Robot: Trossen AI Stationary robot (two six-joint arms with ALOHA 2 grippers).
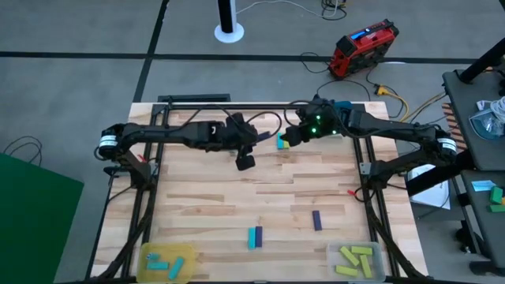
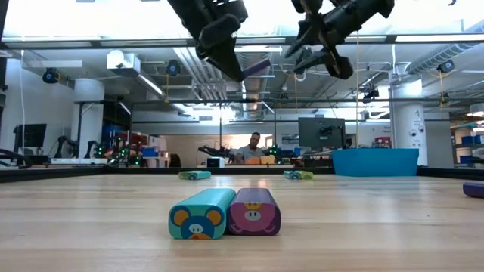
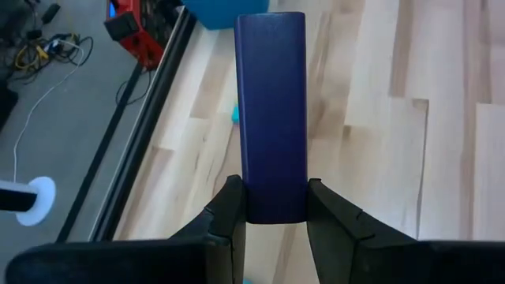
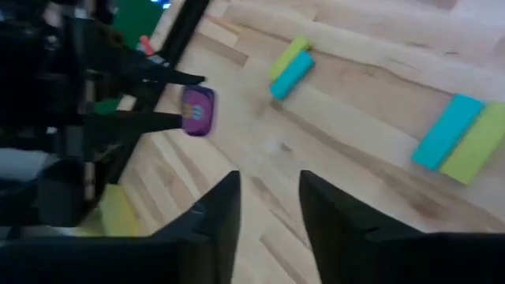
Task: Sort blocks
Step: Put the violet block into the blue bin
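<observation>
Above the wooden desk (image 1: 237, 197), the left end effector (image 3: 274, 207) grips a dark purple block (image 3: 272, 110) aloft, the empty right end effector (image 4: 268, 197) hovers parted nearby, and cyan and purple blocks (image 2: 224, 212) lie below unobstructed.

The bench (image 1: 237, 197) is pale wood in light and tan planks; the left gripper (image 3: 272, 217) is black and clamps a dark purple block (image 3: 272, 118). In the low view, a cyan block (image 2: 200, 214) has a cartoon mouse face in blue and orange on its end, and the purple block (image 2: 255, 211) touching it a pink pig face. Cyan blocks lie in the yellow tray (image 1: 146, 256), yellow-green blocks in the clear tray (image 1: 331, 252).
</observation>
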